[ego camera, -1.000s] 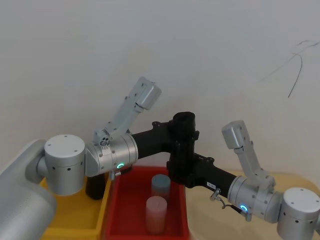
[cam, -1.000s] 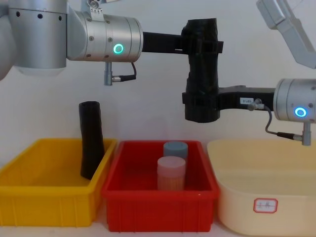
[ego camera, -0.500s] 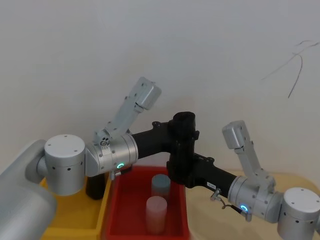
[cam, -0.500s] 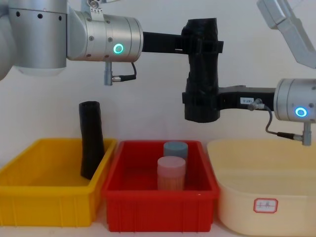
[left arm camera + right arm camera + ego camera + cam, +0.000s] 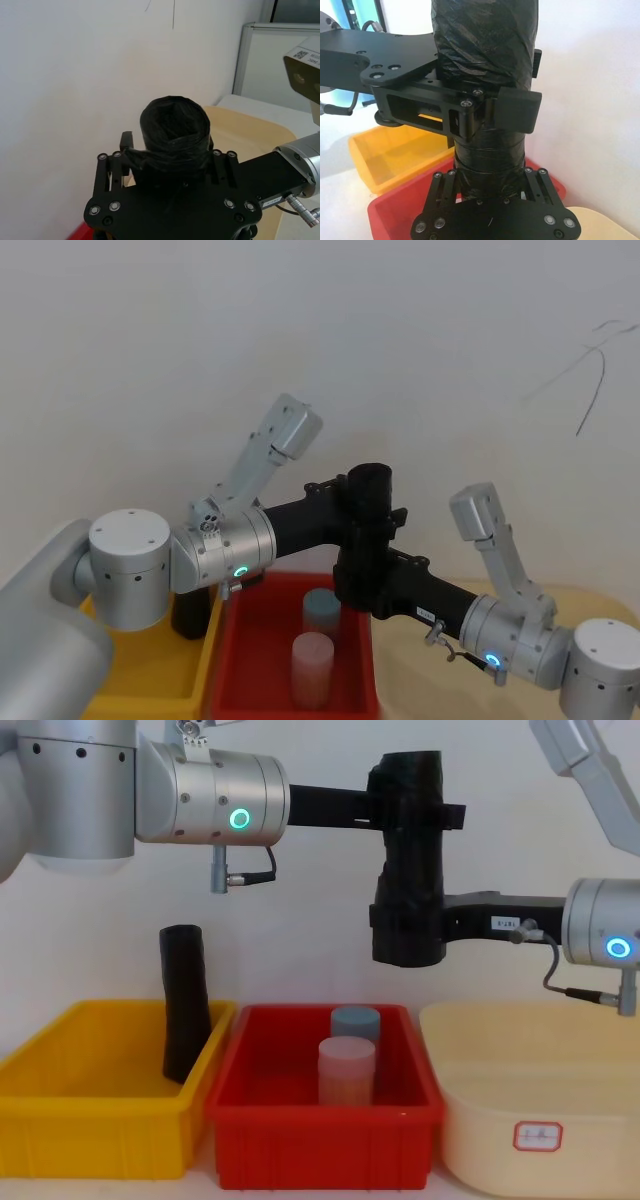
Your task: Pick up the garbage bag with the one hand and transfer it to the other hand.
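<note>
Nearest me, below the work, sit the yellow bin (image 5: 90, 1140) with a slim black roll (image 5: 185, 1005) leaning in its corner, the red bin (image 5: 300, 1150) with two capped cylinders (image 5: 347, 1070), and the cream tub (image 5: 480, 1120). None of them is in play.

Farther out, above the red bin, the garbage bag (image 5: 410, 860) stands upright in the air, well clear of everything below. My right gripper (image 5: 405, 925) is clamped round its lower part, and that arm reaches in level from the right. My left gripper (image 5: 418, 815) brackets the upper part, just under the bag's top, and its arm stretches in level from the left. A bare band of bag separates the two. Whether the left one presses the plastic or merely stands around it, I cannot tell; black on black hides any gap.

I judge this to be the handover itself, with the receiving grip made. Next, the left must let go fully and back straight off without dragging the wrinkled plastic. The right must hold firm, since most of the bag stands above its grip and could tip.

Behind it all is the plain wall (image 5: 450, 340).
</note>
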Controlling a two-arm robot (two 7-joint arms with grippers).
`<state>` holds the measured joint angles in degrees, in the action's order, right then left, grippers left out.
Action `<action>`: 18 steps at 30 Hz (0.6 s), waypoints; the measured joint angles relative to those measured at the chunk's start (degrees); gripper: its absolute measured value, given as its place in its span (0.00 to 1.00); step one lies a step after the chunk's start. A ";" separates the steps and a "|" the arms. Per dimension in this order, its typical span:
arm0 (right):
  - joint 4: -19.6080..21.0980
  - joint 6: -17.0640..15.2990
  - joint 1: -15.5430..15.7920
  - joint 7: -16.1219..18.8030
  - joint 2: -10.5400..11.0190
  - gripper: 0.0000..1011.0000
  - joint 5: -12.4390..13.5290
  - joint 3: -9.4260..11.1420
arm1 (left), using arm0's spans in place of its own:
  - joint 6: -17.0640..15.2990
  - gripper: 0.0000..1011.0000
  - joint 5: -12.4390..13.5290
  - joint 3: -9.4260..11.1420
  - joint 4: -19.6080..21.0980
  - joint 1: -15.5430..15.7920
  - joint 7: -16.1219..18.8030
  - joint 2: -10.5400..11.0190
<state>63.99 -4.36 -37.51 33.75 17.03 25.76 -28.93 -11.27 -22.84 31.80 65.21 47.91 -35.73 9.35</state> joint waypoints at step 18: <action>0.84 1.54 0.93 -3.23 0.03 0.55 0.11 1.49 | 0.16 0.99 -0.87 0.21 -0.19 0.28 -1.79 0.33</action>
<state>64.83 -2.82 -36.58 30.53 17.05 25.86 -27.44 -11.12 -23.71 32.01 65.02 48.19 -37.51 9.68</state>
